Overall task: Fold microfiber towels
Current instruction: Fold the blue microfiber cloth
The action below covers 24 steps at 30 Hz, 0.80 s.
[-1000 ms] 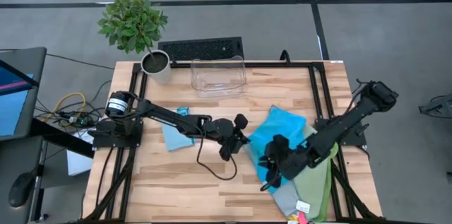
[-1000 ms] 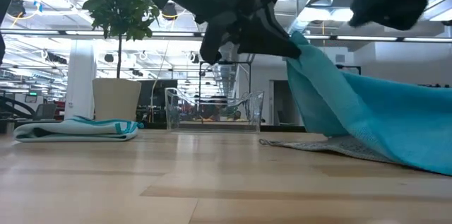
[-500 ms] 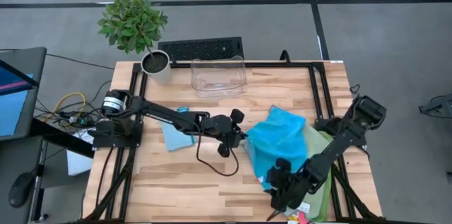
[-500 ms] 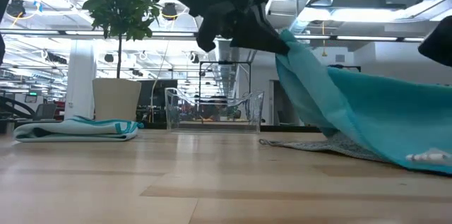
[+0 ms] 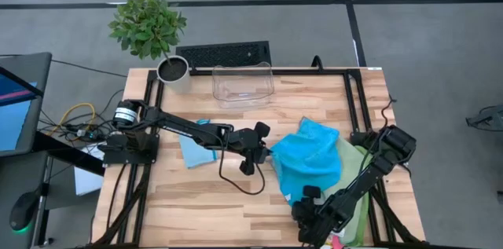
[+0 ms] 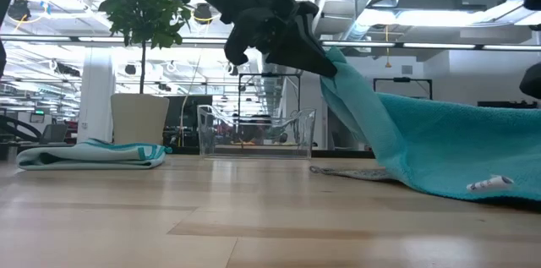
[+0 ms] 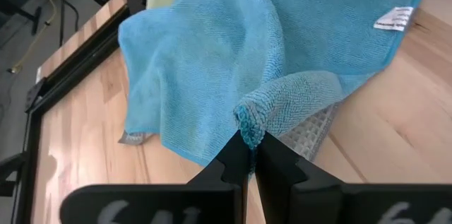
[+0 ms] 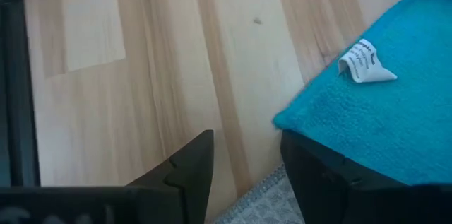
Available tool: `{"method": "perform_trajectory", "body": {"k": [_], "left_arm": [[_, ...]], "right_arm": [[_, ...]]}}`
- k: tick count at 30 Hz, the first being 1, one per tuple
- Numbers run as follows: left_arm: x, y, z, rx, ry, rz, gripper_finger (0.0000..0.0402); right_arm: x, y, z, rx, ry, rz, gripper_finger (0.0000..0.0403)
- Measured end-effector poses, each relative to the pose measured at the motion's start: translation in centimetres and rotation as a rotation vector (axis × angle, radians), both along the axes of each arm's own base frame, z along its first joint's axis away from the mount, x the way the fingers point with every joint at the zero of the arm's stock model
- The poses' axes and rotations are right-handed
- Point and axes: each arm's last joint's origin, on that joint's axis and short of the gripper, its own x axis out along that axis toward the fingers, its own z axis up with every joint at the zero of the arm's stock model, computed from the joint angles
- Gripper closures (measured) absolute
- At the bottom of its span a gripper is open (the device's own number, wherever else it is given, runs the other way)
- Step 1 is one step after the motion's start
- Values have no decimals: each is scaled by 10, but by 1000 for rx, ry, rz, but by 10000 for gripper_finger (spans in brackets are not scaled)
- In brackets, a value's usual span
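Left claw: left gripper (image 7: 252,155) clenched on one corner of the teal towel (image 5: 308,159), holding that corner up off the table near its middle.
Right claw: right gripper (image 8: 247,157) released, fingers apart, low by the towel's tagged corner near the table's front edge.
Change: a second ago the right gripper was at the towel's front edge with the fingers closer together; since then it has spread them, drawn back toward the front edge, and that corner has dropped to the wood.
Teal towel: draped from the raised corner down onto the table, white tag (image 8: 366,62) showing, lying over the grey towel (image 7: 311,136) and pale green towel (image 5: 357,202).
Meaning: looks like a regrasp; no fold has been laid in this towel yet.
Done: one folded towel (image 6: 89,155) lies on the table's left side.
Beyond: clear bin (image 5: 243,84) and potted plant (image 5: 149,29) at the far edge.
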Motion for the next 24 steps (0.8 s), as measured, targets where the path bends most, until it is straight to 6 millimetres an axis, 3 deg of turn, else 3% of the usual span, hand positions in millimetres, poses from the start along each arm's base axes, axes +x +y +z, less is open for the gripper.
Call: {"method": "perform_trajectory", "body": {"k": [8, 15, 24], "left_arm": [[-1, 0, -2, 1, 24, 1, 395], [-2, 0, -2, 1, 26, 1, 395], [-2, 0, -2, 7, 28, 7, 395]], "right_arm": [[-2, 12, 31, -96, -37, 33, 235], [3, 4, 20, -134, -24, 41, 246], [4, -2, 8, -91, -48, 28, 215]]}}
